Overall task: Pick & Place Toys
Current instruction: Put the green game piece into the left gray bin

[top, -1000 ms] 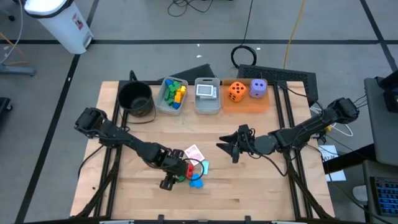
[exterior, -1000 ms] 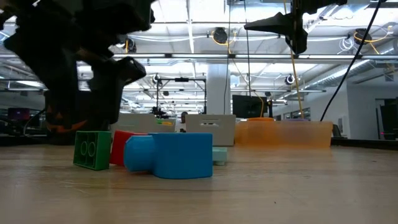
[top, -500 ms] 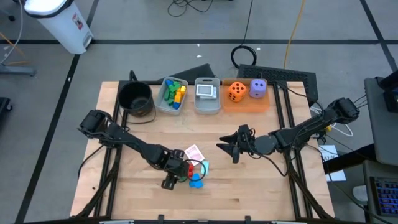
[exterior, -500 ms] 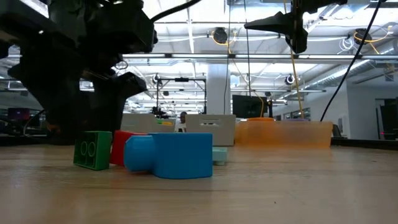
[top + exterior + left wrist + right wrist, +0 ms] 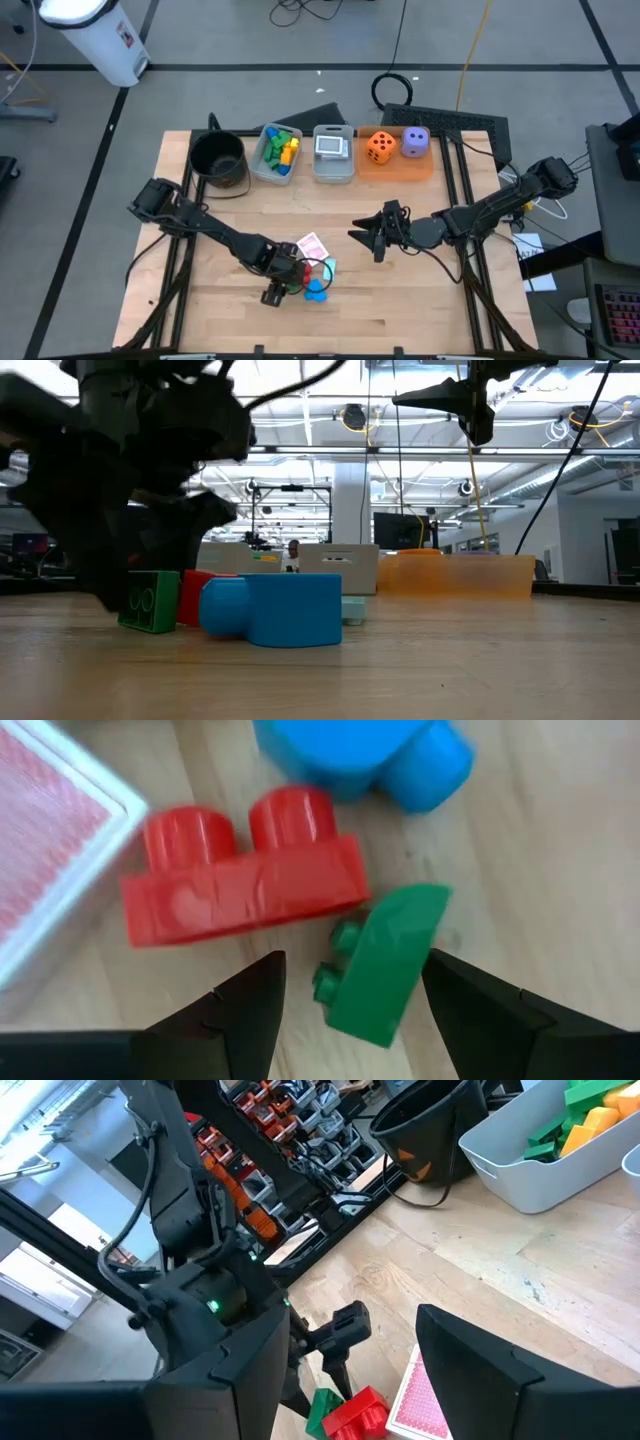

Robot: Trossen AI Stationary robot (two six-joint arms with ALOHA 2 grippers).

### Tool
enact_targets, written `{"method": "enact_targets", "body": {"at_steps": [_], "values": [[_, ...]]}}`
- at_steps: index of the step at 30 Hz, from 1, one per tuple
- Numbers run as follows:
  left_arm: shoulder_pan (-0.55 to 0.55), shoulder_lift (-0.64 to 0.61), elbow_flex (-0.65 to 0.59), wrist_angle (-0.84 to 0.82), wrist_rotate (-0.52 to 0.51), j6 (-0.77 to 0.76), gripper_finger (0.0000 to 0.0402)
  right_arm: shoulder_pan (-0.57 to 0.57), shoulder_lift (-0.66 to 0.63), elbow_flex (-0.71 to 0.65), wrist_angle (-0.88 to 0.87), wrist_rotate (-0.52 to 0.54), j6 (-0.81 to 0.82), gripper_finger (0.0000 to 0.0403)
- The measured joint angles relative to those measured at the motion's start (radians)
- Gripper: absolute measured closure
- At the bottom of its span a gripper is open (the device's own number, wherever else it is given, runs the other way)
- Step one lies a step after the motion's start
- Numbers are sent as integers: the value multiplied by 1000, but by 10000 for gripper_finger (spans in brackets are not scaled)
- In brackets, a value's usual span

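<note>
A green block lies on the table beside a red block, a blue block and a red-backed playing card. My left gripper points steeply down over the green block, open, with one finger on each side of it. In the low view its dark fingers reach down beside the green block. My right gripper hangs open in the air right of the table's middle, with nothing between its fingers.
Along the far edge stand a black pot, a clear bin of blocks, a second bin and an orange tray with an orange die and a purple die. Bare wood lies near the front edge.
My left gripper has sunk toward the table, its fingers coming down around the green block. The blocks and the card lie where they were.
</note>
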State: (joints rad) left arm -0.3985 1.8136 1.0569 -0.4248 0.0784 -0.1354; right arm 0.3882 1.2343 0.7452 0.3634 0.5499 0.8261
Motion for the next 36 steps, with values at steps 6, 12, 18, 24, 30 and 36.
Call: {"method": "enact_targets", "body": {"at_steps": [6, 12, 18, 24, 30, 36], "values": [[0, 13, 0, -16, -1, -35, 166, 0, 0, 0, 3, 0, 0, 193], [7, 13, 0, -19, 1, -43, 251, 0, 0, 0, 2, 0, 0, 193], [32, 5, 0, -28, 43, -57, 318, 0, 0, 0, 2, 0, 0, 193], [62, -41, 1, -131, 60, -57, 318, 0, 0, 0, 7, 0, 0, 193], [98, -173, 1, -257, 10, -49, 318, 0, 0, 1, 23, -1, -6, 193], [140, -378, 2, -282, -158, -69, 318, -1, 0, 0, 68, -26, -6, 193]]}}
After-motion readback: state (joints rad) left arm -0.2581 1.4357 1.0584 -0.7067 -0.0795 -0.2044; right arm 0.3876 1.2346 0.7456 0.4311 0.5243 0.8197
